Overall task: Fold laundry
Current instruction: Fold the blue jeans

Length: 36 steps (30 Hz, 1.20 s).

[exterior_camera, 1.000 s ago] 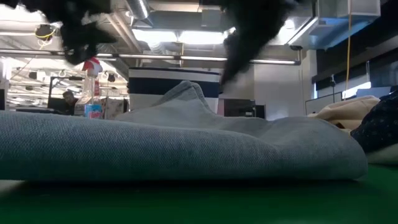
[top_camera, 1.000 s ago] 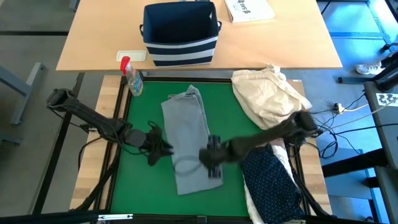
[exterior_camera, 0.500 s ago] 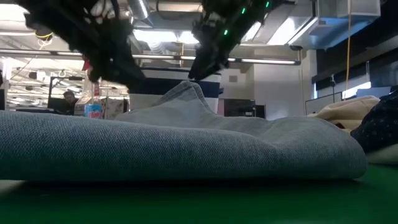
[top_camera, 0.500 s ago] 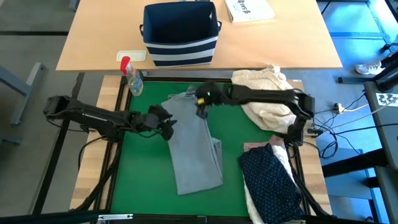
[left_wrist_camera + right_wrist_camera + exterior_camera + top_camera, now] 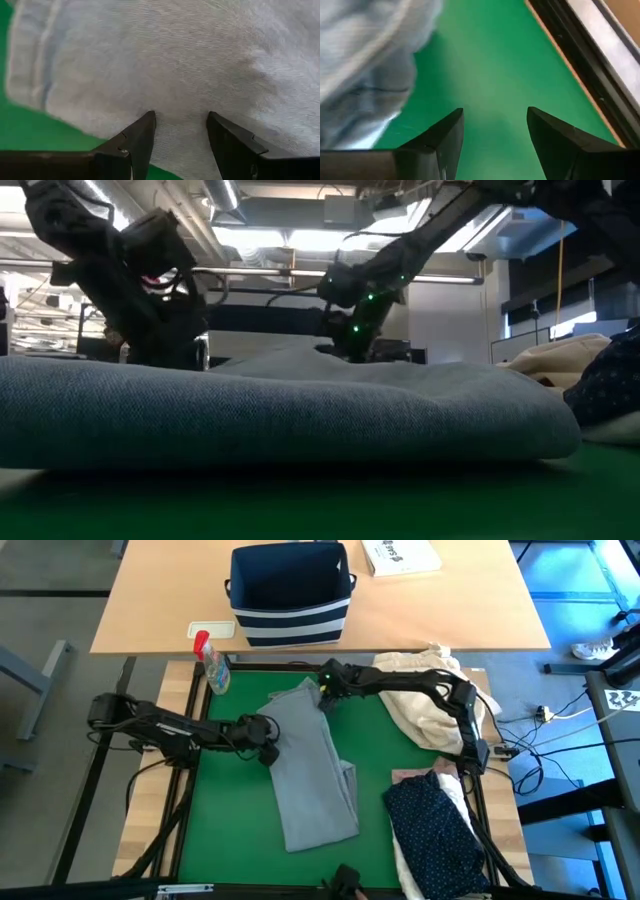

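Note:
The light grey jeans [image 5: 312, 765] lie folded into a long strip on the green mat [image 5: 225, 820], running from far to near. My left gripper [image 5: 268, 748] is open at the strip's left long edge; in its wrist view the fingers [image 5: 181, 117] point down at the grey cloth [image 5: 200, 60]. My right gripper [image 5: 325, 692] is open at the jeans' far right corner, its fingers [image 5: 495, 112] over bare mat with the cloth [image 5: 365, 75] beside one finger. A navy white-dotted shirt [image 5: 435, 830] lies at the near right on a white shirt [image 5: 405, 865]. My left gripper's open fingertips [image 5: 145, 125] stand slanting down over the jeans just inside the left long edge [image 5: 30, 95]. Whether they touch the cloth I cannot tell. My right gripper touches nothing that shows.
A cream-beige cloth bundle [image 5: 430, 690] lies at the mat's far right. A spray bottle [image 5: 212, 665] stands at the far left corner. On the wooden table behind are the navy striped bin [image 5: 290, 595] and a book [image 5: 400, 555]. Bare mat lies left of the jeans.
My right gripper has swung from the jeans' near right edge to their far right corner and sunk a little. My left gripper has moved toward the far edge and the jeans and tipped downward. Both have stayed open. In the low view the jeans' far hump now stands lower.

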Motion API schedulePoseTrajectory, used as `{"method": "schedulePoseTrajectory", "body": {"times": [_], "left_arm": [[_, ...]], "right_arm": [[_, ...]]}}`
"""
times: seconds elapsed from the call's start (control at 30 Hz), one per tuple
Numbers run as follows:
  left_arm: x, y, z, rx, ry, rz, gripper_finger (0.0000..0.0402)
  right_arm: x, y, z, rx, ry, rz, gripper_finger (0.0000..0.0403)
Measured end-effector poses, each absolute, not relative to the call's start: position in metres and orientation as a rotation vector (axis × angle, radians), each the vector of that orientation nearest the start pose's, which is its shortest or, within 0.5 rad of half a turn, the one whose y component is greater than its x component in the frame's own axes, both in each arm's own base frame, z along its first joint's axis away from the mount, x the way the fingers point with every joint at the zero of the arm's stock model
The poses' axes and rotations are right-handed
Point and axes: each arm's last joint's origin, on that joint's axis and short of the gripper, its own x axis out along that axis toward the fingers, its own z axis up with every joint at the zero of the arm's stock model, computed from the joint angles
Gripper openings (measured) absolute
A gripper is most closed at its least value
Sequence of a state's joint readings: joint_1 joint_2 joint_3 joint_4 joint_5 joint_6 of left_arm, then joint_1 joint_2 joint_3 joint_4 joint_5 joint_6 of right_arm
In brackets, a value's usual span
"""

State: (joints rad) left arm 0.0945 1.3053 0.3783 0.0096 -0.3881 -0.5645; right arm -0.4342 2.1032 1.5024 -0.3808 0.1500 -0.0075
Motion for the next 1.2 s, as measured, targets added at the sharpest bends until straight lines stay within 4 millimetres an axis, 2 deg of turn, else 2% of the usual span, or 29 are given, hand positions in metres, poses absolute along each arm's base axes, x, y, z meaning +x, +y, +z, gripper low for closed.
{"method": "schedulePoseTrajectory", "body": {"times": [0.1,0.17,0.33,0.4,0.47,0.53,0.6,0.7,0.83,1.0,1.13,1.2], "left_arm": [[0.202,0.03,0.124,-0.354,0.78,0.655,0.0179],[0.205,0.03,0.135,-0.354,0.795,0.584,0.0179],[0.217,0.033,0.202,-0.378,0.686,0.442,0.0179],[0.218,0.035,0.23,-0.327,0.62,0.418,0.0179],[0.221,0.04,0.255,-0.259,0.535,0.434,0.0179],[0.223,0.05,0.271,-0.189,0.481,0.467,0.0179],[0.229,0.063,0.275,-0.154,0.458,0.47,0.0179],[0.24,0.086,0.262,-0.163,0.476,0.442,0.0179],[0.255,0.117,0.232,-0.185,0.537,0.443,0.0179],[0.282,0.14,0.189,-0.188,0.536,0.287,0.0179],[0.288,0.161,0.146,-0.153,0.634,0.443,0.0179],[0.29,0.171,0.129,-0.163,0.637,0.461,0.0179]], "right_arm": [[0.402,-0.189,0.169,0.118,0.973,-0.52,0.0218],[0.399,-0.185,0.181,0.115,1.013,-0.51,0.0218],[0.388,-0.169,0.242,0.129,1.032,-0.489,0.0218],[0.384,-0.154,0.26,0.168,1.0,-0.429,0.0218],[0.386,-0.131,0.272,0.211,0.949,-0.342,0.0218],[0.391,-0.106,0.276,0.215,0.88,-0.279,0.0218],[0.398,-0.079,0.268,0.203,0.836,-0.234,0.0218],[0.406,-0.043,0.247,0.214,0.77,-0.216,0.0218],[0.408,-0.011,0.222,0.323,0.671,-0.245,0.0218],[0.398,0.018,0.195,0.331,0.666,-0.292,0.0218],[0.383,0.033,0.155,0.328,0.757,-0.347,0.0218],[0.378,0.036,0.139,0.351,0.778,-0.381,0.0218]]}}
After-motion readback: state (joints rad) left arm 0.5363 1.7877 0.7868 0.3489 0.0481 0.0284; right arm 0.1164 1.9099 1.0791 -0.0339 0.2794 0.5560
